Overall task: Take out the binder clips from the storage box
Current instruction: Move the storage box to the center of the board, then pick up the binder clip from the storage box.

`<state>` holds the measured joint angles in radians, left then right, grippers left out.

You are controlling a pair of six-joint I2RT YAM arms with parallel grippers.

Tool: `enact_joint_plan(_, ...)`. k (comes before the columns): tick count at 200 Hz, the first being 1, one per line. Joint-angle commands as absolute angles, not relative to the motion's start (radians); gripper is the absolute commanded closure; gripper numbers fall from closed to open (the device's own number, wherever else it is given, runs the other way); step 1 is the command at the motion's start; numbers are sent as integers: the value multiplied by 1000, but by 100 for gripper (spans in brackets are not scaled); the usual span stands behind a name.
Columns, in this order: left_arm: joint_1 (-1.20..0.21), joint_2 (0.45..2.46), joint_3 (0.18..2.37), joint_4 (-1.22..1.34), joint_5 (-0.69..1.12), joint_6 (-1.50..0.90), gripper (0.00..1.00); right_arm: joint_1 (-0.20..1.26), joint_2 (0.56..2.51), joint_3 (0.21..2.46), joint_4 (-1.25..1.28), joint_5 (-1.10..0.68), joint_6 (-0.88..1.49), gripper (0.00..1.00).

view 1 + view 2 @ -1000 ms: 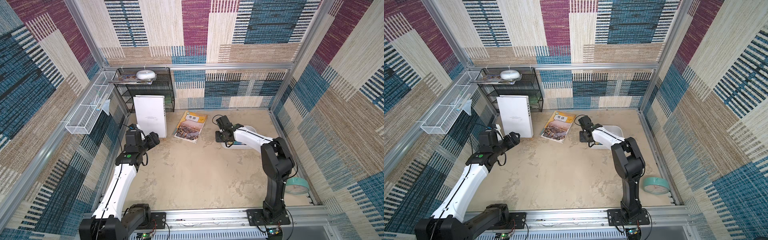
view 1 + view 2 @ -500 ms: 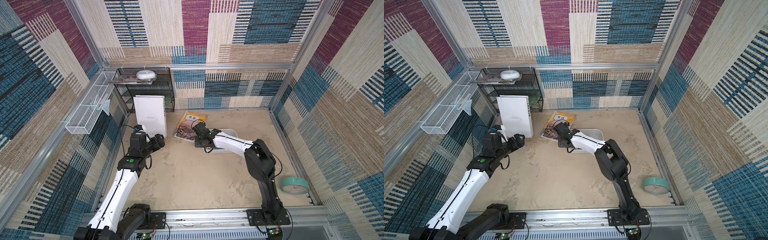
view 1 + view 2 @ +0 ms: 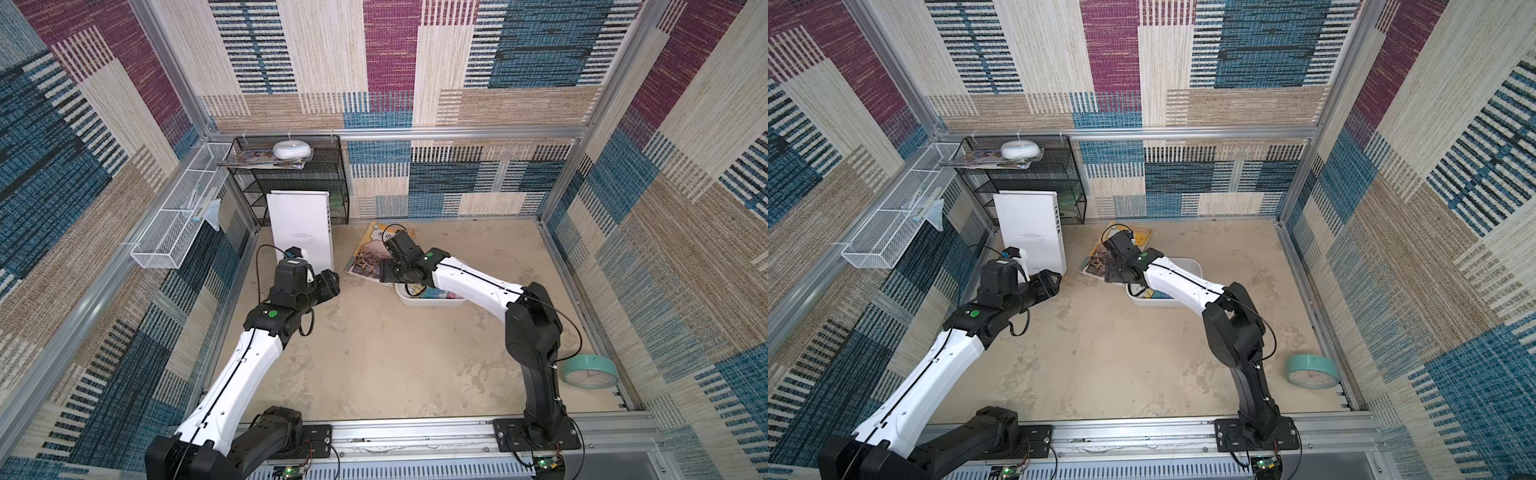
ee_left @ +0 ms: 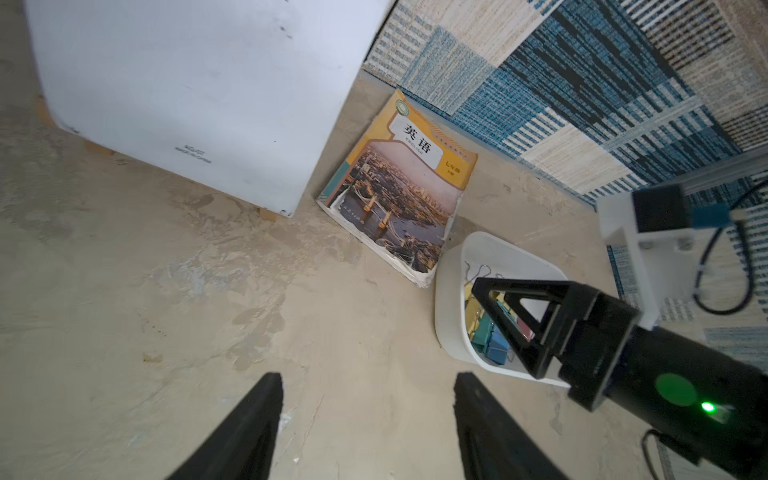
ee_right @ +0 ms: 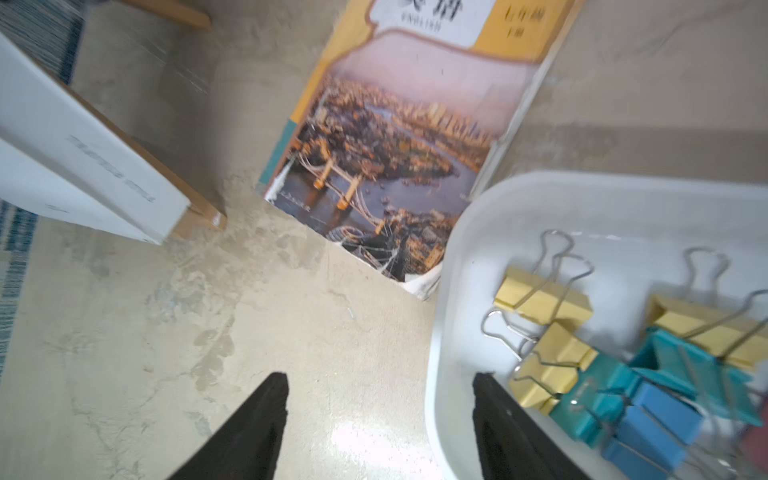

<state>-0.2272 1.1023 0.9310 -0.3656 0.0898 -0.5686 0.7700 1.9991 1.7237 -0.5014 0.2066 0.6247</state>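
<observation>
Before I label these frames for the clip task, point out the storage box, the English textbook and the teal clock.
storage box (image 5: 582, 187): right wrist view, bare white rim.
English textbook (image 4: 399, 199): left wrist view, cover's city photo.
teal clock (image 3: 591, 376): in a top view, its dial.

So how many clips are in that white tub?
7 binder clips, I think, all heaped together in the storage box: three yellow, two teal, one blue, one pink at the picture's edge. They overlap, so more may be hidden.
</observation>
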Motion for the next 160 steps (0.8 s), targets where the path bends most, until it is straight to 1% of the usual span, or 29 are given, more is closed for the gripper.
enact_joint_plan(1,-299,1172,985,-370,104,-537,38,742,1927,1684,-513,264,515,21)
enact_joint_plan(21,-366,1278,1063,-385,103,-516,41,695,1843,1606,-501,267,459,18)
enact_joint_plan(32,-399,1342,1114,-402,111,-509,44,660,1796,1559,-489,257,441,15)
enact_joint_plan(65,-478,1563,1301,-486,121,-486,56,530,1674,1412,-418,208,429,6)
enact_joint_plan(88,-513,1746,1467,-566,163,-464,62,456,1621,1352,-382,177,413,2)
enact_joint_plan(95,-521,1799,1520,-589,180,-455,66,439,1612,1342,-378,171,407,1)
enact_joint_plan(109,-530,1893,1609,-615,211,-441,68,414,1597,1327,-373,159,390,1)
enact_joint_plan(136,-543,2024,1733,-622,220,-408,68,368,1571,1293,-370,151,380,1)
enact_joint_plan(160,-546,2119,1826,-630,233,-389,65,333,1550,1265,-370,133,382,1)
